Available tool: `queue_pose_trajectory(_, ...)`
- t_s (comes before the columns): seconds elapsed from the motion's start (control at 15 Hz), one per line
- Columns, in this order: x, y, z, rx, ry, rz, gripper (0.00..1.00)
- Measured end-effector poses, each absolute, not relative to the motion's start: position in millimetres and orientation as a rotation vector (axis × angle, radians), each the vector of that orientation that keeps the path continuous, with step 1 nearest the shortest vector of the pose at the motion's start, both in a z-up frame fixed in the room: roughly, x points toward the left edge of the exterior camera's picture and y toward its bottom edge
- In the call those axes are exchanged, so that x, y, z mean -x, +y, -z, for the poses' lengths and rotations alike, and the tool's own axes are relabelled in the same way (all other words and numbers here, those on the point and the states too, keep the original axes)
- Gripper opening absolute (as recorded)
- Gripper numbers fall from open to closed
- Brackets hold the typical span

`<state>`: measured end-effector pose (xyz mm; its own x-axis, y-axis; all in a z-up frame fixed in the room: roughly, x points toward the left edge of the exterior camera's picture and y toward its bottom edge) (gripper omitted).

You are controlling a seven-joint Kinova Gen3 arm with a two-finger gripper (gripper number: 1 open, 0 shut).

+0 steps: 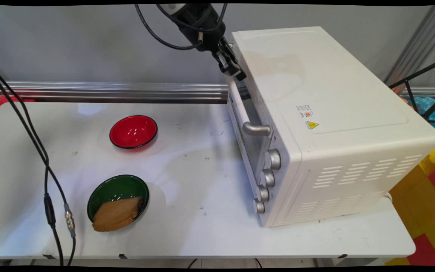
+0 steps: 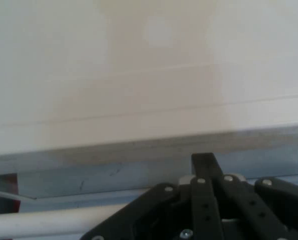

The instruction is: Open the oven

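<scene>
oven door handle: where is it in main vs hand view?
Main view: the handle, a white bar with metal ends, runs down the front of the toaster oven; the gripper is at its far end.
Hand view: the white bar lies along the bottom left, beside the gripper's linkage.
Shared landmark: the oven's cream top.

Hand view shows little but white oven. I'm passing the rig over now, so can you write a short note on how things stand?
Hand: high at the far top corner of the white oven, at the door's upper edge, right by the far end of the door handle. I cannot tell whether it grips the handle.
Oven: on the table's right side, door looks shut, four knobs on the near end of its front.
Red bowl: empty, mid-table.
Green bowl: near the front edge, with a flat brown piece of food in it that overhangs the rim.
</scene>
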<state>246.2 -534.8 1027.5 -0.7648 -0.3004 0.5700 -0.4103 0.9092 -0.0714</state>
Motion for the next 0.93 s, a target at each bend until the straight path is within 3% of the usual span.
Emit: queue_pose_trajectory(0.93, -254, -537, -1005, -0.496, -2.520, -0.263, 0.00)
